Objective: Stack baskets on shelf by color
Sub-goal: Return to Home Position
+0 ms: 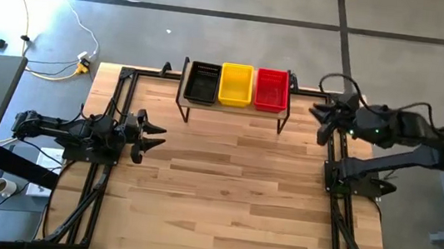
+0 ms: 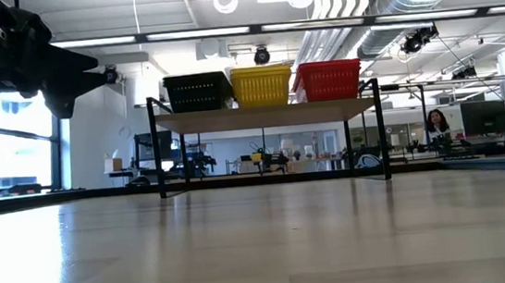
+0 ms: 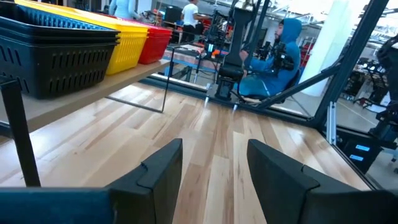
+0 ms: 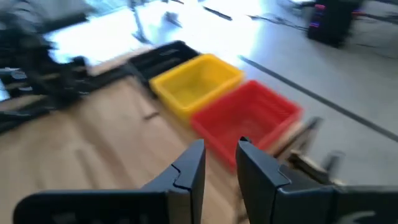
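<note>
Sitting on the shelf point(image 1: 232, 108) at the far edge of the desk point(image 1: 231, 193): three basket stacks in one row. Black stack point(image 1: 202, 82) is on the left, yellow stack point(image 1: 236, 85) in the middle, red stack point(image 1: 271, 89) on the right. They stand side by side, touching or very nearly. Each is a single colour, with the baskets nested upright. The count per stack can't be read for sure.

Low view agrees: same order along the plank, rims about level, and the three stacks fill most of the shelf's width.

Left hand point(image 1: 158, 135): at the desk's left side, about mid-depth, pointing toward the desk's middle and well apart from the shelf. Its fingers are partly open with nothing between them; only bare desk shows through the gap in the left wrist view. It is held above the surface, not touching it.

Right hand point(image 1: 317, 124): at the desk's right edge, just past the shelf's right end and near the red stack, but not touching it. It is raised, so its wrist view looks down into the red and yellow baskets. Its fingers are parted by a narrower gap and hold nothing.

The left wrist view shows a person point(image 3: 277, 59) in a blue hooded top seated beyond the desk.
</note>
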Robot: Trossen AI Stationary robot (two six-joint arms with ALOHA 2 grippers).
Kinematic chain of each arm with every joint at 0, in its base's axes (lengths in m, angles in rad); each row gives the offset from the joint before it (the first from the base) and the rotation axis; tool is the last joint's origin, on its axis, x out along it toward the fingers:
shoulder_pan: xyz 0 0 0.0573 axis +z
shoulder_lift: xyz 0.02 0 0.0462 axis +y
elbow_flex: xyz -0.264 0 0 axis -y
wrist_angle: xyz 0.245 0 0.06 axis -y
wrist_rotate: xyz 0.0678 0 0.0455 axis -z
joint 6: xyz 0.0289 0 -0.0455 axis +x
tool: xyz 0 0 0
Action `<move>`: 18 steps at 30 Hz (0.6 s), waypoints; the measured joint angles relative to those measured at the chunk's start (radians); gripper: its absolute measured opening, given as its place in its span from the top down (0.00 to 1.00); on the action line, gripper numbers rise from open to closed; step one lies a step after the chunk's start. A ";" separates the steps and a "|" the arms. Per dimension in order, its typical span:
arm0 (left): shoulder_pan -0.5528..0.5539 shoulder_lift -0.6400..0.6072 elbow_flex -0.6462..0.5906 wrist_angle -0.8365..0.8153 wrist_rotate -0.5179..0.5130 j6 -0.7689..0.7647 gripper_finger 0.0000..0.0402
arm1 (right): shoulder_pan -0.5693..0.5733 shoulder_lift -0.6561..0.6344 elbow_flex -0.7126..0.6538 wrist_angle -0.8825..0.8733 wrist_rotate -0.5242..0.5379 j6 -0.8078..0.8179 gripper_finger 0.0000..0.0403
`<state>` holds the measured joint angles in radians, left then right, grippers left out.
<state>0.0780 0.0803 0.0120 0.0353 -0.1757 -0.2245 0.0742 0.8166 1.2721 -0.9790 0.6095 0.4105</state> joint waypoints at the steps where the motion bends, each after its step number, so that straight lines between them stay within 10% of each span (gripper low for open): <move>1: 0.000 0.000 0.000 0.000 0.000 0.000 0.58 | 0.000 -0.035 -0.057 0.056 -0.025 -0.015 0.81; 18: 0.000 0.000 0.000 0.000 0.000 0.000 0.58 | 0.000 -0.421 -0.774 0.733 -0.371 -0.072 0.81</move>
<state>0.0780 0.0799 0.0124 0.0353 -0.1753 -0.2245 0.0742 0.3954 0.4980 -0.2458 0.2382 0.3389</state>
